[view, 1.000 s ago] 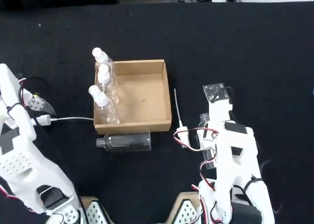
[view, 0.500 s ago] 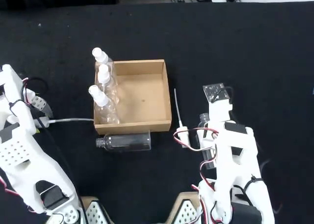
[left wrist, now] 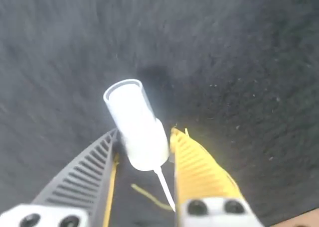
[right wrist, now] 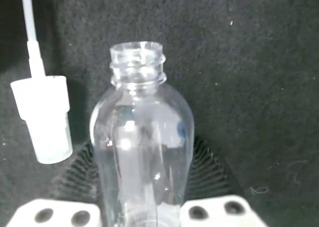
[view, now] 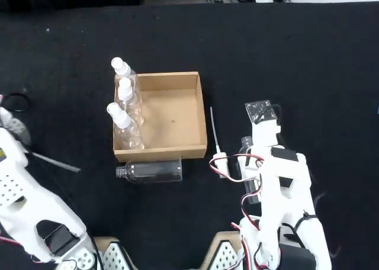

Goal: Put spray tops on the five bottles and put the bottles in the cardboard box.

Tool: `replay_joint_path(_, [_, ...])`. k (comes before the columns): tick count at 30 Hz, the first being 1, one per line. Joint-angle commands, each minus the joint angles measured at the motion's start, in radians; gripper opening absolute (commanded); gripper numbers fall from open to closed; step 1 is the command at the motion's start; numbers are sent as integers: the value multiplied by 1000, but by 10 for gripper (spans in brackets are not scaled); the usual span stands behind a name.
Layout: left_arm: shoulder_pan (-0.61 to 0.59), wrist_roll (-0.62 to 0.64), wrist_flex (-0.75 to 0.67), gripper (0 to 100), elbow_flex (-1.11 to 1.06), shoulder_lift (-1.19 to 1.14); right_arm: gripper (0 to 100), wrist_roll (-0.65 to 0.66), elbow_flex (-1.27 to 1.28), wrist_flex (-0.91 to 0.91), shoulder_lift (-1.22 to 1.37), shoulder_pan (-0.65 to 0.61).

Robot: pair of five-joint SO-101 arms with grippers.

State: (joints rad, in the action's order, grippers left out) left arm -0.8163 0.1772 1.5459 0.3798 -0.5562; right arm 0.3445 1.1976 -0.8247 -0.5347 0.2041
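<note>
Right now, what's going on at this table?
The left gripper is shut on a spray top, off near the edge of the table. The right gripper grips an open-necked bottle, with a second spray top lying on the table beside it. Three capped bottles sit in the cardboard box along one wall, and one uncapped bottle lies on its side just outside it. Two bottles have no top yet.
</note>
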Motion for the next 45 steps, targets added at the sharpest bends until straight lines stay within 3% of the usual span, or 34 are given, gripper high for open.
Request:
replay_joint_path(1, [-45, -450, -9, 36, 107, 14, 11, 0, 4, 18, -41, -18])
replay_joint_path(4, [-61, -730, -9, 36, 77, 14, 11, 0, 4, 18, -41, -18])
replay_joint_path(7, [-59, -816, -9, 37, 48, -12, 11, 0, 2, 18, -41, -18])
replay_joint_path(15, [-87, -698, -72, 202, 134, -166, 11, 0, 4, 18, -41, -18])
replay_joint_path(29, [-97, -557, 26, 27, 262, -193, 11, 0, -4, 11, -48, -18])
replay_joint_path(34, [-107, -563, 178, 30, 449, -193, 11, 0, -119, -97, -65, -18])
replay_joint_path(39, [-139, -552, 215, 30, 650, -155, 10, -8, -245, -229, -248, -18])
replay_joint_path(42, [-148, -493, 215, 30, 653, -84, 10, -12, -252, -233, -410, -55])
replay_joint_path(45, [-139, -425, 215, 30, 653, 9, 10, -101, -257, -215, -541, -143])
